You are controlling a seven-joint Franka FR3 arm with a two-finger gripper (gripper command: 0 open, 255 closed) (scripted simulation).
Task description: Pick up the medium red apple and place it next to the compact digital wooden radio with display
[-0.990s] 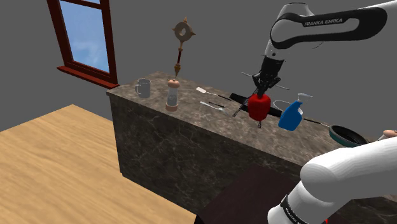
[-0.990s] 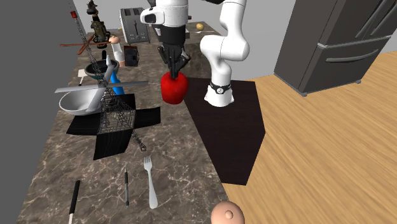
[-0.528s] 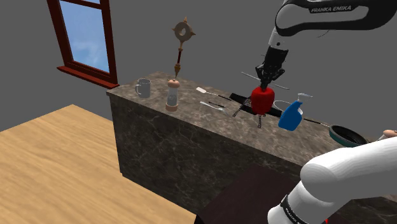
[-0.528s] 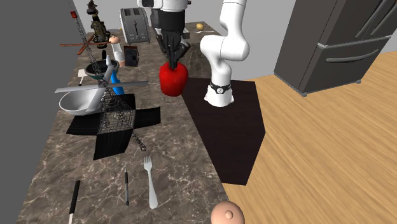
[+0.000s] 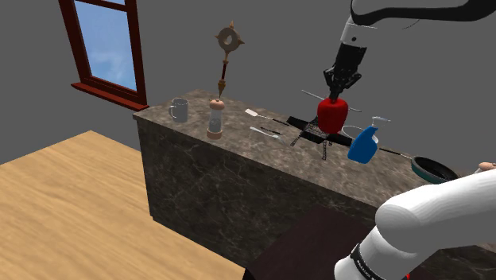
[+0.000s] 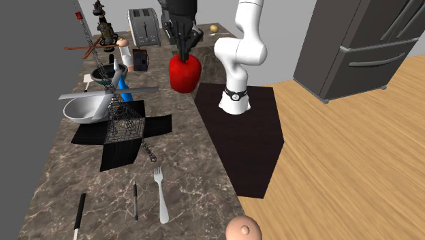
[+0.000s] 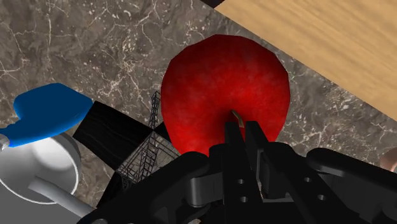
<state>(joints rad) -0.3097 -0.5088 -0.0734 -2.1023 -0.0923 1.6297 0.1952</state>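
In the shoulder view, a mug (image 5: 180, 110) and a grinder (image 5: 215, 118) stand on the counter (image 5: 199, 171), well to the left of the gripper (image 5: 337, 91). Cutlery (image 5: 266, 121) lies nearer to it, also on that side. The gripper points down over a black mat (image 5: 306, 123). The apple (image 5: 331, 116), red, hangs straight beneath its fingertips, off the counter. Just right of the gripper and lower stands a blue bottle (image 5: 364, 146). A pan (image 5: 433, 169) lies farther right.

In the second exterior view, a bowl (image 6: 85, 109) and a wire rack (image 6: 126, 128) sit left of the gripper (image 6: 182, 52) and below it. The bottle (image 6: 122, 76) is left of it. The radio (image 6: 141, 60), a small dark box, stands beside the bottle, about level with the apple (image 6: 184, 73) and apart from it. A toaster (image 6: 144, 26) stands up and to the left of the gripper. The arm's base (image 6: 235, 97) is just to its right on the dark stand (image 6: 252, 143), and a fridge (image 6: 368, 41) is far right.

In the wrist view, the gripper (image 7: 242, 127) has its fingers (image 7: 233, 135) pressed together on the stem at the top of the apple (image 7: 219, 83), which hangs over the counter (image 7: 95, 38) near its edge. The bottle (image 7: 51, 116), bowl (image 7: 32, 173) and rack (image 7: 149, 153) lie beyond the apple on one side, and the wooden floor (image 7: 318, 38) on the other.
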